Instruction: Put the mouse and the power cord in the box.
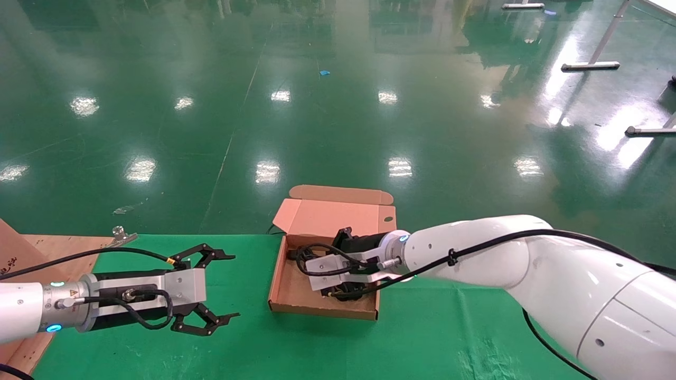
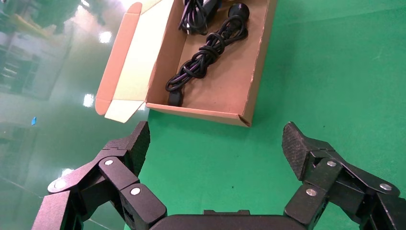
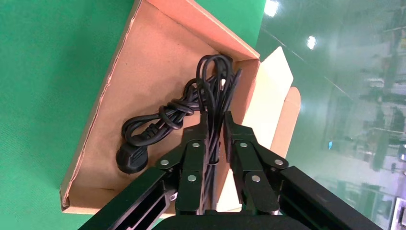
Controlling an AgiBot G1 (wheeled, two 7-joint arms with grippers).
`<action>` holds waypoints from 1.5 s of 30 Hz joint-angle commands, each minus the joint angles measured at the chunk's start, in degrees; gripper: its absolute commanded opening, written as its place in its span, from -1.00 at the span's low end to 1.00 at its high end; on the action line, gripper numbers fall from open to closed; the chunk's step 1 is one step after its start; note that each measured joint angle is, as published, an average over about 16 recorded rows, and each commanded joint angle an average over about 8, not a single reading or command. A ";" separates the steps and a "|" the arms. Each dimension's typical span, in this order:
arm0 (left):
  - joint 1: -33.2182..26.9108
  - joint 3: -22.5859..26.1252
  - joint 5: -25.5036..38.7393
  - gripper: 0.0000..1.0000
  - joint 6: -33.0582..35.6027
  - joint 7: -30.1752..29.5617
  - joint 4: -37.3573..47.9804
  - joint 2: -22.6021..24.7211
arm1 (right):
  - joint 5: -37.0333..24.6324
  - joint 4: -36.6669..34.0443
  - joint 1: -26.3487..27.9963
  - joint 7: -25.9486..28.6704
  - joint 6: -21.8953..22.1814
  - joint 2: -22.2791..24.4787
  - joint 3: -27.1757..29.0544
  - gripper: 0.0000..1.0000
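Inside the box [image 3: 143, 62], right gripper [image 3: 216, 125] clamping half-hidden mouse cable [image 3: 163, 117]

Hardly anything here is legible. A small yellow warning triangle [image 1: 69, 288] sits on the left arm's wrist [image 1: 63, 306], its symbol too small to make out. The cardboard piece [image 1: 13, 253] at the worktop's left edge carries dark print [image 1: 9, 265], but the marks are too small to read. The box [image 1: 296, 295] bears no readable text.
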 commanded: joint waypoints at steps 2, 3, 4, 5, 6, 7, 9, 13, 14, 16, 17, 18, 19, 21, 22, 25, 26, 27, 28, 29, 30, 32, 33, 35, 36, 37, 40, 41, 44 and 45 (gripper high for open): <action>-0.01 0.06 0.13 1.00 -0.15 -0.06 -0.19 -0.01 | -0.04 0.03 0.02 -0.05 -0.24 0.01 0.24 1.00; -0.01 0.08 0.17 1.00 -0.18 -0.08 -0.24 -0.01 | -0.05 0.05 0.04 -0.06 -0.30 0.01 0.30 1.00; -0.02 0.10 0.21 1.00 -0.20 -0.10 -0.28 -0.02 | -0.07 0.07 0.06 -0.07 -0.36 0.01 0.36 1.00; -0.02 0.11 0.23 1.00 -0.22 -0.11 -0.32 -0.02 | -0.08 0.09 0.08 -0.08 -0.42 0.02 0.41 1.00; -0.02 0.13 0.26 1.00 -0.25 -0.13 -0.35 -0.02 | -0.09 0.10 0.10 -0.09 -0.47 0.02 0.46 1.00; -0.03 0.15 0.31 1.00 -0.29 -0.14 -0.41 -0.03 | -0.11 0.12 0.15 -0.10 -0.55 0.03 0.54 1.00; -0.03 0.18 0.36 1.00 -0.35 -0.16 -0.47 -0.03 | -0.08 0.17 0.15 -0.09 -0.68 0.08 0.67 1.00; 0.05 0.00 0.35 1.00 -0.29 -0.37 -0.70 -0.08 | 0.64 0.75 -0.33 0.22 -1.57 0.77 1.74 1.00; 0.15 -0.23 0.29 1.00 -0.14 -0.59 -0.87 -0.13 | 1.04 1.06 -0.61 0.39 -2.02 1.16 2.30 1.00; 0.51 -0.99 0.03 1.00 0.41 -1.32 -1.39 -0.29 | 2.19 1.90 -1.45 0.88 -3.20 2.21 3.80 1.00; 0.74 -1.49 -0.13 1.00 0.77 -1.81 -1.74 -0.40 | 2.85 2.40 -1.92 1.18 -3.91 2.84 4.69 1.00; 1.02 -2.10 -0.32 1.00 1.21 -2.41 -2.17 -0.53 | 3.61 2.96 -2.47 1.51 -4.72 3.55 5.72 1.00; 1.34 -2.80 -0.54 1.00 1.71 -3.09 -2.66 -0.67 | 4.40 3.55 -3.04 1.85 -5.56 4.29 6.78 1.00; 2.02 -4.26 -1.02 1.00 2.77 -4.54 -3.68 -0.98 | 5.96 4.71 -4.15 2.53 -7.21 5.74 8.86 1.00; 2.36 -5.00 -1.26 1.00 3.31 -5.28 -4.20 -1.13 | 6.75 5.30 -4.72 2.87 -8.05 6.48 9.92 1.00; 3.38 -7.20 -1.97 1.00 4.91 -7.48 -5.73 -1.60 | 9.09 7.04 -6.40 3.89 -10.54 8.67 13.06 1.00; 3.71 -7.92 -2.20 1.00 5.43 -8.19 -6.23 -1.74 | 9.84 7.61 -6.95 4.22 -11.35 9.38 14.08 1.00; 4.05 -8.66 -2.44 1.00 5.97 -8.93 -6.75 -1.90 | 10.63 8.19 -7.51 4.57 -12.19 10.12 15.14 1.00; 4.39 -9.41 -2.68 1.00 6.51 -9.67 -7.26 -2.06 | 11.42 8.78 -8.08 4.91 -13.03 10.86 16.20 1.00; 4.72 -10.12 -2.91 1.00 7.03 -10.38 -7.76 -2.20 | 12.18 9.35 -8.62 5.24 -13.83 11.57 17.22 1.00; 5.06 -10.86 -3.15 1.00 7.57 -11.12 -8.28 -2.36 | 12.97 9.94 -9.19 5.59 -14.67 12.31 18.28 1.00; 5.74 -12.32 -3.62 1.00 8.63 -12.57 -9.30 -2.67 | 14.52 11.09 -10.30 6.26 -16.32 13.76 20.37 1.00; 6.08 -13.07 -3.86 1.00 9.17 -13.31 -9.82 -2.82 | 15.31 11.68 -10.87 6.61 -17.16 14.50 21.42 1.00; 6.76 -14.53 -4.34 1.00 10.23 -14.77 -10.83 -3.13 | 16.86 12.84 -11.99 7.28 -18.81 15.95 23.51 1.00; 7.10 -15.27 -4.58 1.00 10.77 -15.51 -11.35 -3.28 | 17.66 13.43 -12.55 7.63 -19.65 16.69 24.57 1.00; 7.44 -16.02 -4.82 1.00 11.31 -16.25 -11.87 -3.44 | 18.45 14.02 -13.12 7.97 -20.49 17.43 25.63 1.00; 8.46 -18.23 -5.53 1.00 12.91 -18.45 -13.41 -3.90 | 20.79 15.76 -14.80 9.00 -22.99 19.62 28.78 1.00; 8.79 -18.94 -5.76 1.00 13.43 -19.16 -13.91 -4.05 | 21.55 16.33 -15.35 9.33 -23.80 20.34 29.80 1.00; 9.81 -21.14 -6.48 1.00 15.03 -21.35 -15.44 -4.51 | 23.89 18.07 -17.03 10.35 -26.28 22.52 32.94 1.00; 10.15 -21.89 -6.72 1.00 15.57 -22.09 -15.96 -4.66 | 24.68 18.66 -17.60 10.69 -27.12 23.26 34.00 1.00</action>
